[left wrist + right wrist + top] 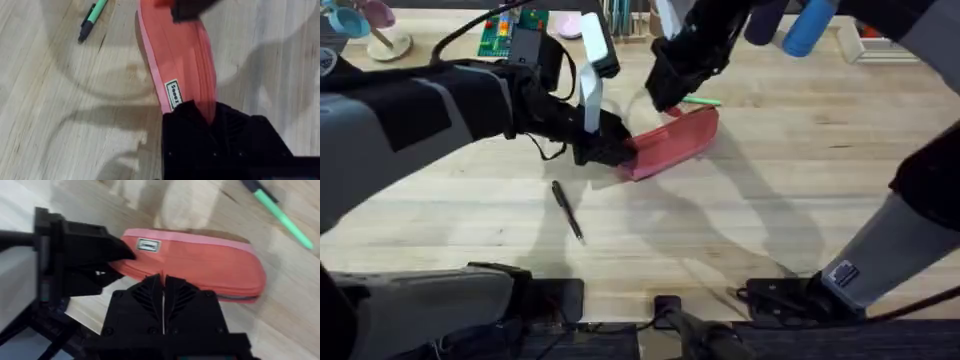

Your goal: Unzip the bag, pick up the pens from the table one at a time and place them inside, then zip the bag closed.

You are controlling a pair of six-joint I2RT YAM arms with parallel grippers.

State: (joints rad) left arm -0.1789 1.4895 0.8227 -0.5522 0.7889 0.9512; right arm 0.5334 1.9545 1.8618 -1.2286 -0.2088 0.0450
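One step in hand, by the look of it: the unzipping. Salmon-pink pencil pouch (675,142) lying near the centre of the wooden table (800,200), long axis running from 8 to 2 o'clock in the overhead view, apparently zipped, nothing visibly inside. White label (174,94) near the 8 o'clock end.

Clamped at that same end by the left gripper (610,145), black fingers closed over the fabric just past the label. An anchor, judging by the pose. Met along the 12 o'clock edge by the right gripper (665,100), fingers pressed together against the zipper side. Zipper pull between them or not: cannot tell.

Green pen (700,101) with a black tip just beyond the pouch at 1 o'clock, close but apart, on bare wood. Black pen (568,210) at 7 o'clock from the pouch, well apart, also on bare wood. Neither yet packed.

Next move, as a judgement: keep the left clamp firm and draw the pull along the top edge, low and in line with the zipper, to avoid bunching or lifting the soft fabric. Worth confirming a true pinch on the pull first; failing that, release and re-seat. Only then the pens, one at a time, probably the nearer green one first.
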